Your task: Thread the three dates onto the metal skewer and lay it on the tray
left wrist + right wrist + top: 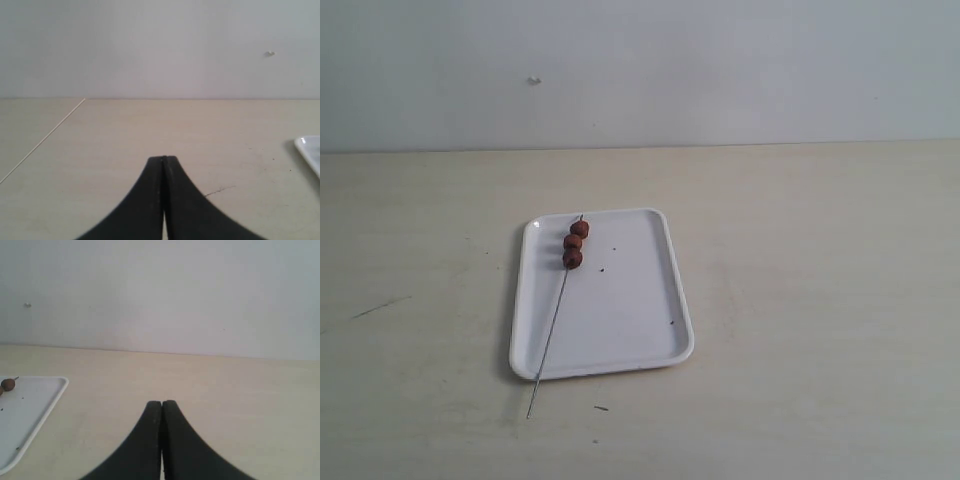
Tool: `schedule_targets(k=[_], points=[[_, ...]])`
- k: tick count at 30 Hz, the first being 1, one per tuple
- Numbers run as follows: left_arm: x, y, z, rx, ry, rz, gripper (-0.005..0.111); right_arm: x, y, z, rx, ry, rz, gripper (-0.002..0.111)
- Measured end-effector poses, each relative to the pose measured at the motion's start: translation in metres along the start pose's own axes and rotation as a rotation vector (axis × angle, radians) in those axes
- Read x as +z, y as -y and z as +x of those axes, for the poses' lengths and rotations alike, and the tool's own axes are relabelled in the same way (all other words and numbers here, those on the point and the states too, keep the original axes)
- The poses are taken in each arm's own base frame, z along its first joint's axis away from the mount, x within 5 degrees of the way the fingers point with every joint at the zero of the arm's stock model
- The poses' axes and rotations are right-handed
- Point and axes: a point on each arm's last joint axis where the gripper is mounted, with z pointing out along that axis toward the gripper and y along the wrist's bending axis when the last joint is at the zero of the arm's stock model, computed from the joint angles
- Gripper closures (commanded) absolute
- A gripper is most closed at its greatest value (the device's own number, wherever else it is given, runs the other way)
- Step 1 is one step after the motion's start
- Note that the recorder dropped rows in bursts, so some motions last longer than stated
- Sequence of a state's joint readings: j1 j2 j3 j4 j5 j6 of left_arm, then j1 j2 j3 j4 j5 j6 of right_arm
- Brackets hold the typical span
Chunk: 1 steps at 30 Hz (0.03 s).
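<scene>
The white tray (pixel 620 310) lies on the table in the exterior view. Across its left part rests the metal skewer (pixel 553 325), its near end sticking out over the tray's front rim. Three reddish-brown dates (pixel 574 242) sit threaded in a row near the skewer's far end. Neither arm shows in the exterior view. My left gripper (pixel 163 159) is shut and empty above bare table, a corner of the tray (pixel 310 150) off to one side. My right gripper (pixel 161 403) is also shut with nothing in it; the tray (pixel 30 415) and one date (pixel 8 384) show at the frame's edge.
A pale wall stands behind the table. A dark scratch mark (pixel 380 307) lies on the tabletop left of the tray, and a small dark speck (pixel 601 408) sits in front of it. A few dark specks dot the tray.
</scene>
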<state>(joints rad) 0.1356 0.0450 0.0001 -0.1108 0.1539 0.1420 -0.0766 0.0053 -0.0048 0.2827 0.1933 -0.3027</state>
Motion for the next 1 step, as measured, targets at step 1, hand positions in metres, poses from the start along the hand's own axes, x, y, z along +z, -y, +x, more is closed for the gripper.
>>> schedule_targets(k=[1], points=[[0.0, 0.0, 0.0, 0.0, 0.0, 0.0, 0.107, 0.0, 0.0, 0.0, 0.0, 0.0, 0.0, 0.108]])
